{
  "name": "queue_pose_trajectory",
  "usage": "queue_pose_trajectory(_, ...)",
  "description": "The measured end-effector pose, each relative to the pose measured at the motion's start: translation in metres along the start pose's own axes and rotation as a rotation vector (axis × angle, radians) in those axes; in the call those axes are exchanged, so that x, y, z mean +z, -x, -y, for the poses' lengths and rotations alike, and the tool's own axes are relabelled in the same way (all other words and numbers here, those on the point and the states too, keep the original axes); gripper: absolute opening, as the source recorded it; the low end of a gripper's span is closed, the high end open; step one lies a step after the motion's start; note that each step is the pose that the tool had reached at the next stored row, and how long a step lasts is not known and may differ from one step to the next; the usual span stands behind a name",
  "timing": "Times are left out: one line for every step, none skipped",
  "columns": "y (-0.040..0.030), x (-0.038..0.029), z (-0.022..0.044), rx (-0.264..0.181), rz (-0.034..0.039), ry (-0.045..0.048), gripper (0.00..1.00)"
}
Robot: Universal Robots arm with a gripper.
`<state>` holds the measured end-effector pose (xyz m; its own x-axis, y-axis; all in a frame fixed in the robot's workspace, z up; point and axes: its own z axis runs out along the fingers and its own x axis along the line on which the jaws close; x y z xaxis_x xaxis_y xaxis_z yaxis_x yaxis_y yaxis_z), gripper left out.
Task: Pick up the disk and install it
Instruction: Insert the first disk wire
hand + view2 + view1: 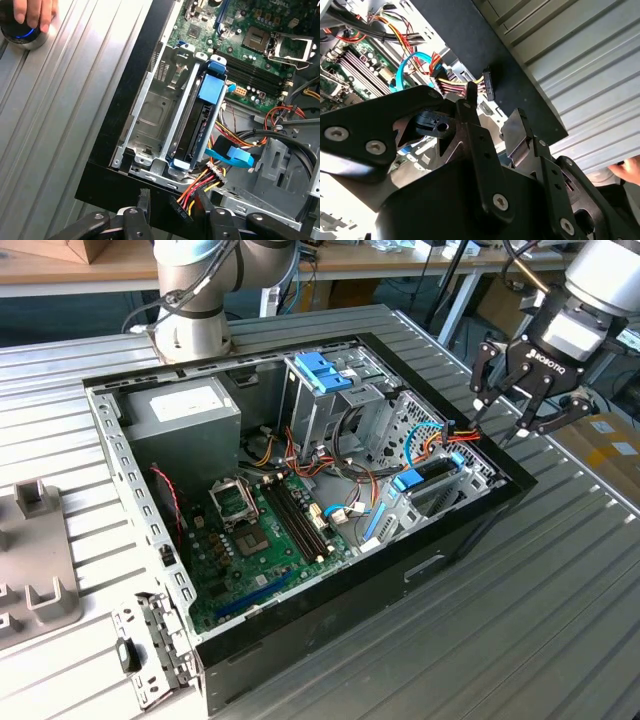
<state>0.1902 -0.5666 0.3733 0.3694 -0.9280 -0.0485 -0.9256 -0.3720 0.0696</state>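
Observation:
The disk (198, 131), dark with a light blue bracket, stands on edge in the metal drive cage (150, 115) at the corner of the open computer case (470, 530). In the exterior view the disk (428, 478) sits below and to the left of my gripper (500, 430). My gripper (173, 199) hovers open over the case's corner wall and holds nothing. A black power connector (180, 208) on red, yellow and orange wires lies between the fingertips in the first wrist view. In the second wrist view the same connector (487, 86) sits just beyond the fingers (470, 130).
A bare blue caddy handle (322, 370) tops the taller drive cage. The power supply box (185, 415) and motherboard (260, 540) fill the rest of the case. Loose cables (440, 440) cross near the disk. A person's hand (32, 12) rests on a round device (22, 37) on the ribbed table.

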Motion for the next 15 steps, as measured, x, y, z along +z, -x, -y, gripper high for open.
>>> queue_pose_trajectory(0.0002,0.0009,0.0006,-0.003,0.0,0.0001,0.48)
queue_pose_trajectory(0.0005,0.0021,0.001,-0.006,-0.0003,0.0003,0.48)
queue_pose_trajectory(0.0009,0.0031,0.0013,-0.007,-0.0004,0.0004,0.48)
queue_pose_trajectory(0.0016,0.0049,0.0019,-0.01,-0.0008,0.0005,0.48)
queue_pose_trajectory(0.0021,0.0057,0.0023,-0.012,-0.001,0.0007,0.48)
queue_pose_trajectory(0.0026,0.0065,0.0029,-0.013,-0.001,0.0007,0.48)
queue_pose_trajectory(0.0033,0.0072,0.0038,-0.015,-0.0009,0.0008,0.48)
queue_pose_trajectory(0.004,0.0075,0.0047,-0.017,-0.0012,0.0009,0.48)
queue_pose_trajectory(0.0042,0.0077,0.0049,-0.017,-0.001,0.0008,0.48)
queue_pose_trajectory(0.0041,0.0077,0.0049,-0.017,-0.0011,0.0009,0.48)
queue_pose_trajectory(0.0042,0.0076,0.0049,-0.017,-0.0012,0.0009,0.48)
queue_pose_trajectory(0.0043,0.0076,0.005,-0.018,-0.0012,0.0009,0.48)
queue_pose_trajectory(0.0043,0.0077,0.005,-0.018,-0.0011,0.0009,0.48)
queue_pose_trajectory(0.0043,0.0077,0.005,-0.018,-0.0012,0.0009,0.48)
queue_pose_trajectory(0.0043,0.0076,0.005,-0.018,-0.0012,0.0009,0.48)
